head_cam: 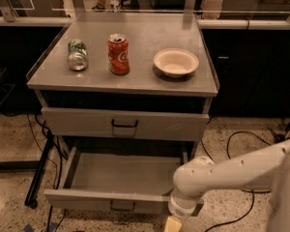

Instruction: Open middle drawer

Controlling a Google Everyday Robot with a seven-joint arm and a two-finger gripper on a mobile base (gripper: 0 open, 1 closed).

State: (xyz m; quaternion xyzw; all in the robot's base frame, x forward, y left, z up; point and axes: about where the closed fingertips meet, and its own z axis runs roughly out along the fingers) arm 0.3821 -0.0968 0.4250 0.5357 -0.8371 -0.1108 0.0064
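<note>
Middle drawer (pixel 111 199): pulled out, lower centre of frame, black handle (pixel 122 207) on front. Gripper (pixel 173 224) at bottom edge, near right end of drawer front (cut off by frame; open or closed, cannot tell). Upper drawer (pixel 125 123) shut. On cabinet top (pixel 135 83): green can (pixel 78 54) on side, red soda can (pixel 118 54) upright, cream bowl (pixel 176 62).

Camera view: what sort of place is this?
Probably a lab or workshop: grey metal drawer cabinet, loose cables on a speckled floor, dark benches behind. The gripper hangs low by the front right of the open drawer.
</note>
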